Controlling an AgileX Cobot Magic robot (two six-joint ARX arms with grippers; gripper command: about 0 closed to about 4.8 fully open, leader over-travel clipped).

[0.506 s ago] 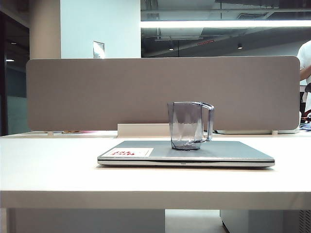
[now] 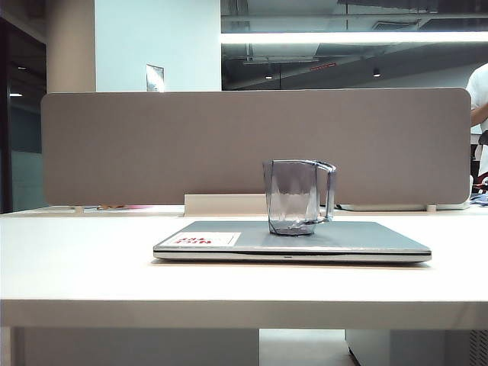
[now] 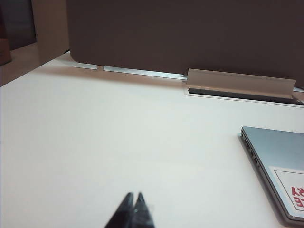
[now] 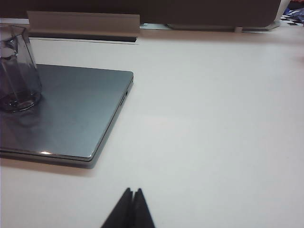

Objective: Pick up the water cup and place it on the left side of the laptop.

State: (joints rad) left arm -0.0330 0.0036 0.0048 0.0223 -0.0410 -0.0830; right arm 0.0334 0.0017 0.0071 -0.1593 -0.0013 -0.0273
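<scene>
Since nothing is grasped yet, I see the water cup (image 2: 298, 197) upright on the closed laptop (image 2: 291, 241); my left gripper (image 3: 133, 202) and right gripper (image 4: 133, 197) hover closed and empty over the desk (image 2: 76, 259).

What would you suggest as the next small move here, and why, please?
Probably open the right hand and reach toward the water cup. The cup stands upright on the closed laptop, handle toward the right, and both the right and the left hand are shut, apart from it.
</scene>
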